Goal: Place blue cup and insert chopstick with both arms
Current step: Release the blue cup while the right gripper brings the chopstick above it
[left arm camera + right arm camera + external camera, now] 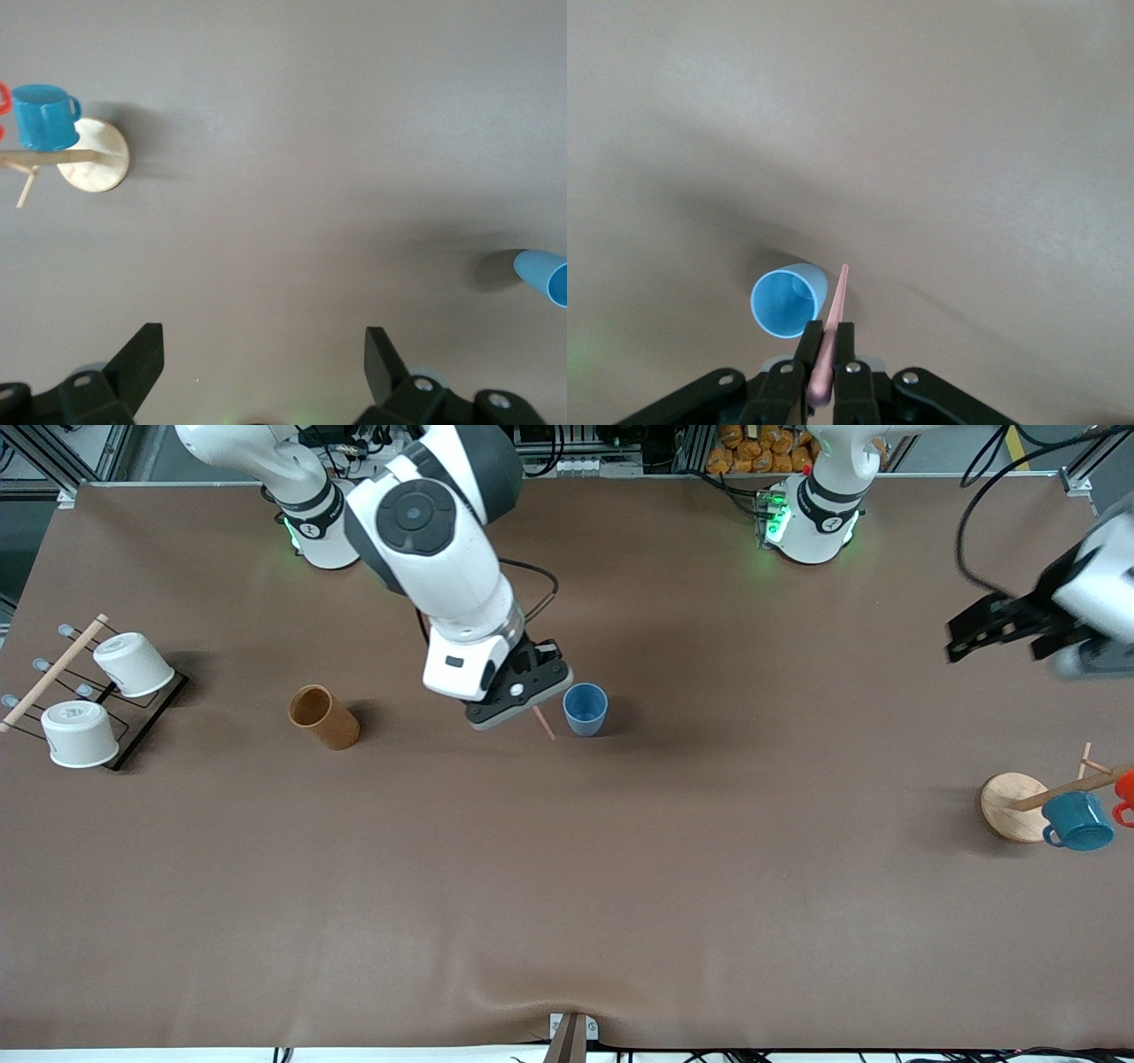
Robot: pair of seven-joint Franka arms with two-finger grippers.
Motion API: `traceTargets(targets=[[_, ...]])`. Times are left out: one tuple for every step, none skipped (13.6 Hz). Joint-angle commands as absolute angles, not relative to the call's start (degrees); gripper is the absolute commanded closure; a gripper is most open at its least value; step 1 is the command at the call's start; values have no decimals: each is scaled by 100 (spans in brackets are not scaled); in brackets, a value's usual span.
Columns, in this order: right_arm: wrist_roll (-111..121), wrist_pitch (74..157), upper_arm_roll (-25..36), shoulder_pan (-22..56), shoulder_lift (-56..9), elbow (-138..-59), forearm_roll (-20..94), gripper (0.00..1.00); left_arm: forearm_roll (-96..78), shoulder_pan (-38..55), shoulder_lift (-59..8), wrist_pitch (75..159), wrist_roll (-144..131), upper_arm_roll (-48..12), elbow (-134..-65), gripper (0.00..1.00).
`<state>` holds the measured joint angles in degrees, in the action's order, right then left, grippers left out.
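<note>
The blue cup (586, 708) stands upright, mouth up, in the middle of the table; it also shows in the right wrist view (785, 301) and at the edge of the left wrist view (542, 275). My right gripper (530, 710) hovers beside the cup, toward the right arm's end, shut on the thin pink chopstick (544, 724). In the right wrist view the chopstick (833, 323) points down past the cup's rim, outside it, from the right gripper (827, 341). My left gripper (970, 636) is open and empty, raised over the left arm's end of the table; it also shows in the left wrist view (263, 354).
A brown cup (322, 716) stands toward the right arm's end. A black rack (151, 717) there holds two white cups (133, 664) and a wooden rod (53, 671). A wooden mug stand (1010, 804) with a teal mug (1076, 820) and an orange mug (1125, 790) is at the left arm's end.
</note>
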<state>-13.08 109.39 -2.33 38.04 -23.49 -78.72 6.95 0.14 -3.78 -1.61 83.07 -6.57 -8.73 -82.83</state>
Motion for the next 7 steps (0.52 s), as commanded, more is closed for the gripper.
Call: traceTargets(targets=[[-1913, 10916, -184, 4130, -2399, -7787, 642, 100, -184, -142, 157, 8122, -501, -467, -8525, 0], [-2186, 10907, -185, 4279, -2399, -7787, 642, 100, -176, -45, 210, 8025, -544, -353, -8525, 0], [-2449, 10872, -185, 4411, -2399, -7796, 642, 100, -176, -35, 263, 7981, -545, -334, -8525, 0], [-2696, 10820, -176, 4551, -2399, -7805, 642, 100, -184, -35, 290, 7980, -510, -308, -8534, 0], [-2846, 10819, -176, 4640, -2399, -7822, 642, 100, -185, -35, 307, 7972, -501, -264, -8578, 0], [-2978, 10811, -176, 4710, -2408, -7874, 633, 100, -185, -44, 395, 7972, -501, -255, -8648, 0], [-3023, 10819, -176, 4754, -2426, -7927, 624, 100, -185, -53, 517, 7980, -501, -255, -8805, 0]])
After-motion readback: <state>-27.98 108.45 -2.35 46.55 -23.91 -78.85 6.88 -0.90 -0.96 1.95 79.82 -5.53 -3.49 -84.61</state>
